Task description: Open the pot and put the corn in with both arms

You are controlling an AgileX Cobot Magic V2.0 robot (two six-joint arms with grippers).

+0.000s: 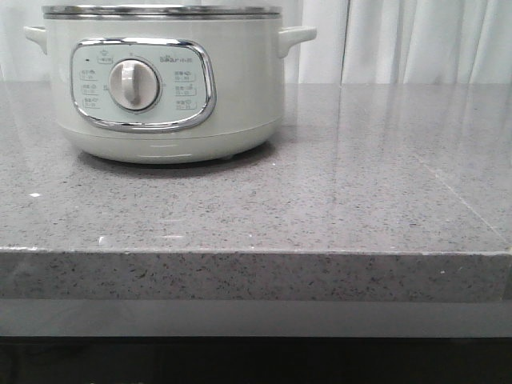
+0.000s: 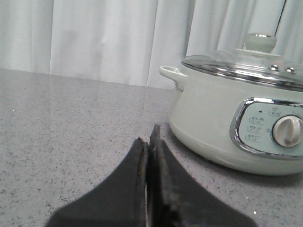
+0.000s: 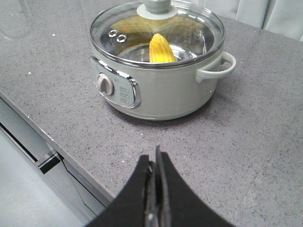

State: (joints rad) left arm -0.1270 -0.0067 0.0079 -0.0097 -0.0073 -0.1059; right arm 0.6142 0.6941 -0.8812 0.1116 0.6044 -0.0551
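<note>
Corn [image 3: 162,48] inside pot [image 3: 156,85], glass lid [image 3: 156,28] on. Both tools, left [image 2: 150,142] and right [image 3: 154,161], closed, empty, short of pot; right looks down on lid.

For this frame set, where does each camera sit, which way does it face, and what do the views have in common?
Front: low at the counter edge, facing forward at the pot; no arm shows.
Left wrist: low beside the pot, shut left gripper in front.
Right wrist: high, looking down through the glass lid at the corn; right gripper shut.
All share the pot's dial.
</note>
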